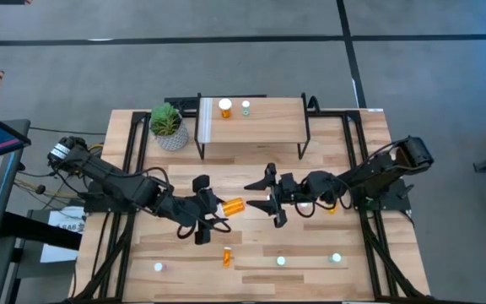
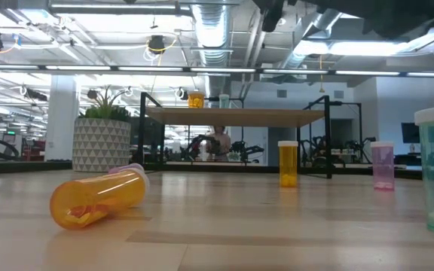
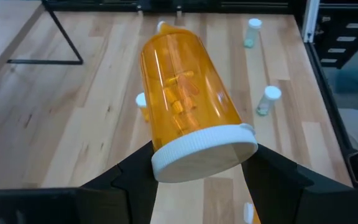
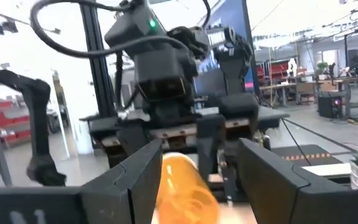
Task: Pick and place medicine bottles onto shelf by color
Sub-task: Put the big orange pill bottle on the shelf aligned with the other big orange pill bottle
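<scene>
The large orange bottle [image 3: 188, 102] is glossy, see-through plastic with a matt white ribbed cap [image 3: 205, 151], and the fingers [image 3: 132, 180] either side of it look like dull black plastic. The tabletop [image 1: 251, 245] is pale planked wood with a smooth, faintly shiny finish. The shelf [image 1: 264, 131] has a light wood board on thin black legs, probably metal.

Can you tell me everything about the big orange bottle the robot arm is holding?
The big orange bottle is see-through orange plastic with a white round cap, and orange pills show inside it. It is held sideways above the table's middle, not upright. The left gripper pinches it at the cap end, a dark finger on each side of the cap. Its other end points at the right gripper, whose open fingers are just short of it.
</scene>
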